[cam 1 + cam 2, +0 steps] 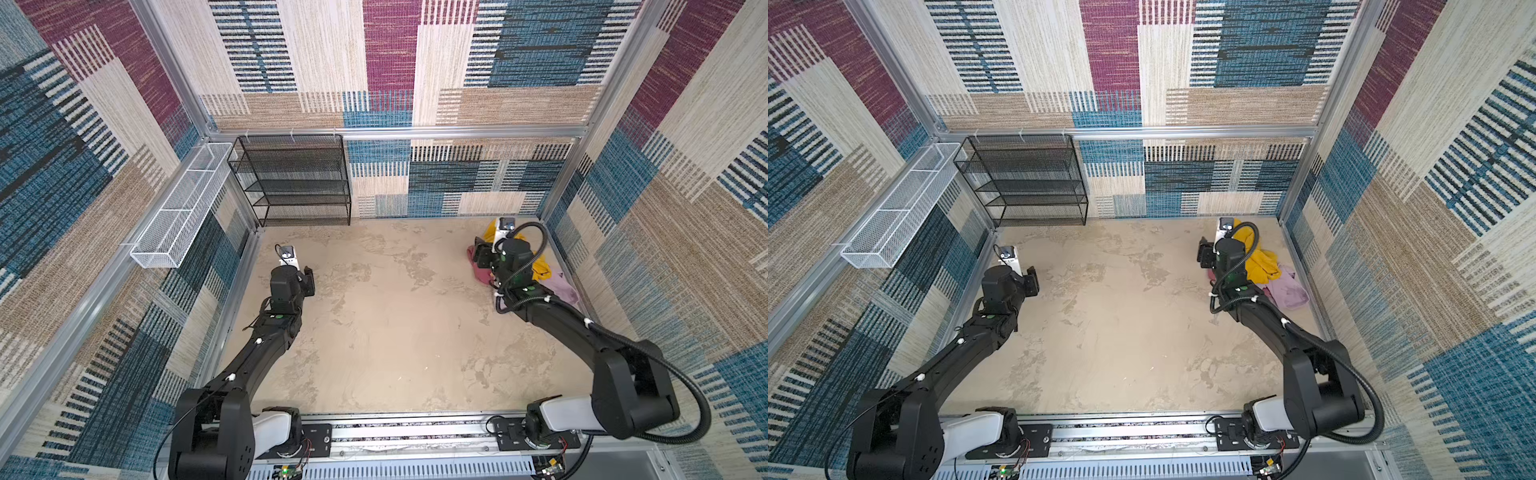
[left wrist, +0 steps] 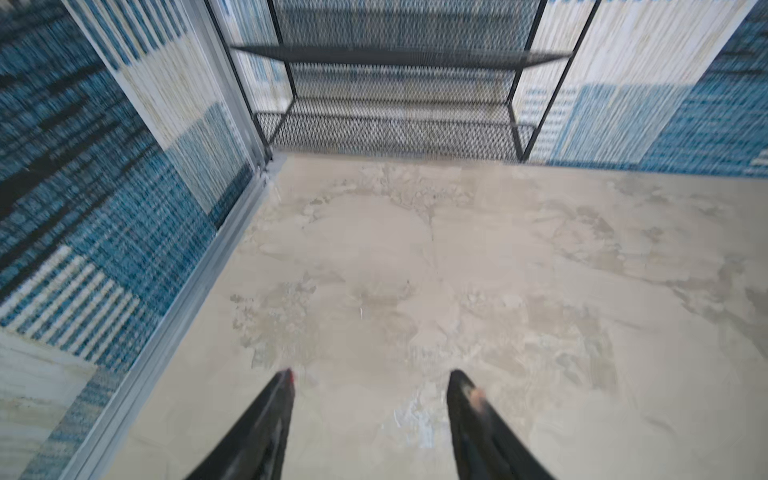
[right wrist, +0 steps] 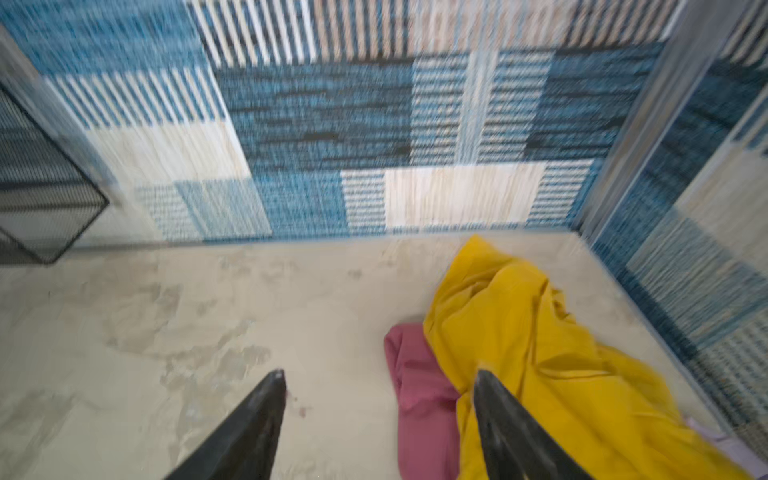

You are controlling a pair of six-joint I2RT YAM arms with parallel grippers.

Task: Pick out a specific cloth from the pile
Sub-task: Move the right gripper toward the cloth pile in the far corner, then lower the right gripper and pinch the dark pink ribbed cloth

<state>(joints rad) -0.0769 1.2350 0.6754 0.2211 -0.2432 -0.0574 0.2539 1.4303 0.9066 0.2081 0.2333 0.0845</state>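
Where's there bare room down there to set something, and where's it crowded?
The whole middle of the table is bare, from the left pincer across to the right pincer, and so is the strip before the black mesh shelf. Crowded: the far right corner, where the pile of yellow, pink and lilac cloths lies.

The pile (image 1: 1264, 264) lies far right on the table (image 1: 1121, 332), the rack (image 1: 1025, 183) far left

Light: you have bright, even light across both top views.
Shadows: faint and soft-edged on the tabletop (image 1: 395, 332).
Blur: both your wrist views smear; the pile (image 3: 540, 353) keeps its colour and its folds.
Edges: the walls (image 1: 62, 166) bow at 9 and 3 o'clock.
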